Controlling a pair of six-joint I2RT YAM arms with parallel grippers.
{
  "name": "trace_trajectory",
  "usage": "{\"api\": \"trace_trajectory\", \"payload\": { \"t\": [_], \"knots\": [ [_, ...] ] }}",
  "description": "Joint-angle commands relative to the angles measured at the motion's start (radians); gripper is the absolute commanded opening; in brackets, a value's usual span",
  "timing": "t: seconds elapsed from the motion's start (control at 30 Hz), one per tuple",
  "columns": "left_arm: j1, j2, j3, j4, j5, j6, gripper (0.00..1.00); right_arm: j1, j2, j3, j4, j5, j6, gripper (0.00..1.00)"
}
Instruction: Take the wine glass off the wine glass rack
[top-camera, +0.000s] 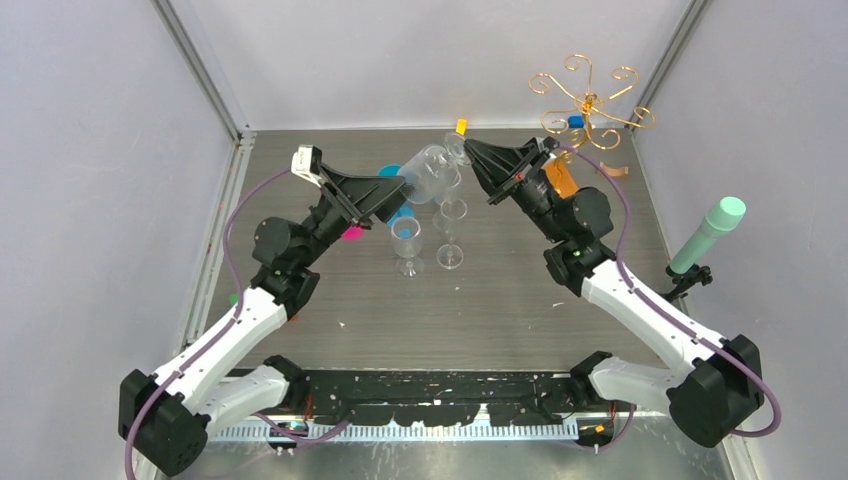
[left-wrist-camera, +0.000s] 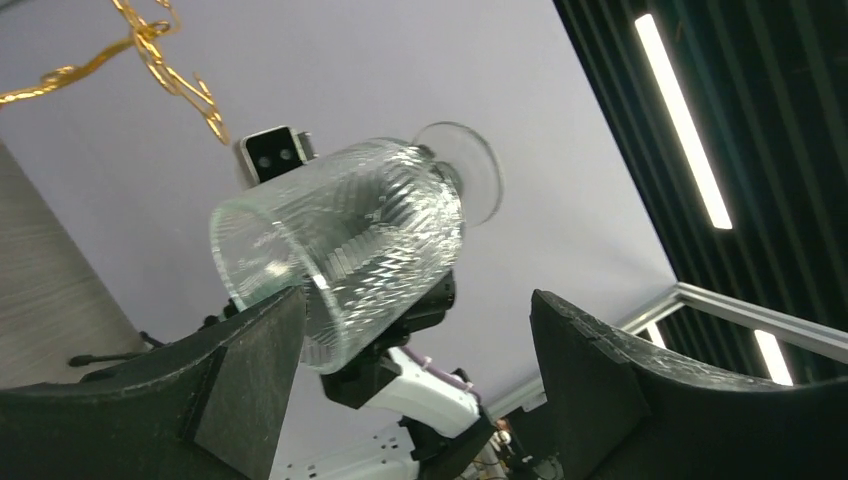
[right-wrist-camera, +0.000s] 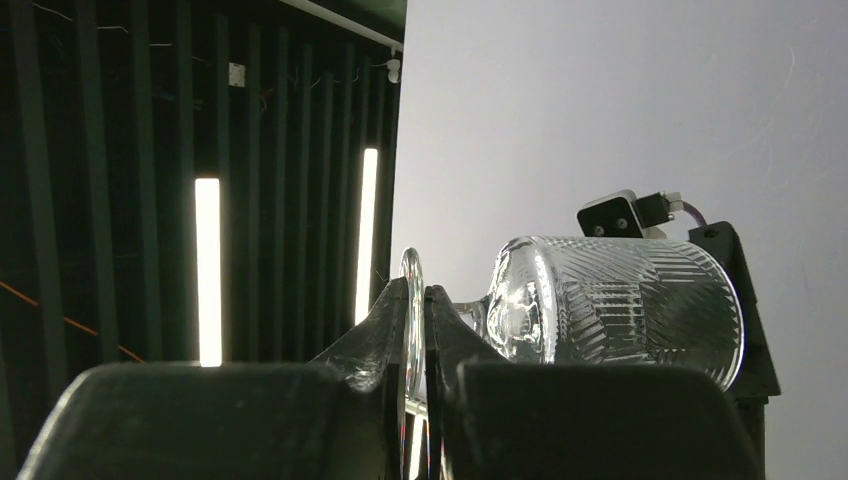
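- Top external view: the wine glass is off the wine glass rack. It hangs tilted above the far middle of the table, between the two arms.
- The right hand meets the glass at its foot end. The left hand sits at the bowl end.
- Only this view shows the rack whole: its gold spiral arms are at the far right corner, with a small blue block among them. Its orange-brown base is partly hidden behind the right arm.
- Other clear stemmed glasses stand below the held one. They overlap, so their number is hard to make out.
- A mint-green cylinder leans at the right edge.
- Left wrist view: the left hand is spread wide. Its dark fingers flank the ribbed bowl of the wine glass.
- The bowl's rim overlaps one finger, and the other finger is clearly apart from it. Whether the rim touches the first finger I cannot tell.
- Only a scrap of gold wire from the rack shows at the top left, cut off by the frame.
- Right wrist view: the right hand is pressed onto the glass's foot, which is seen edge-on in the narrow slit between the fingers.
- The wine glass lies nearly sideways beyond the fingers. Its stem is mostly hidden.
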Motion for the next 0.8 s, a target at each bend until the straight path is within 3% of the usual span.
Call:
{"api": "trace_trajectory", "payload": {
  "t": [0.0, 0.27, 0.5, 0.77],
  "knots": [
    [-0.002, -0.006, -0.002, 0.193, 0.028, -0.159, 0.81, 0.022, 0.034, -0.043, 0.225, 0.074, 0.092, 0.00],
    [-0.002, -0.009, -0.009, 0.242, 0.028, -0.211, 0.59, 0.047, 0.132, -0.090, 0.389, 0.108, 0.187, 0.00],
    [-0.001, -0.003, -0.016, 0.252, 0.027, -0.203, 0.38, 0.059, 0.159, -0.103, 0.417, 0.109, 0.214, 0.00],
    [-0.002, 0.029, 0.005, 0.255, 0.053, -0.184, 0.34, 0.077, 0.201, -0.122, 0.460, 0.105, 0.251, 0.00]
  ]
}}
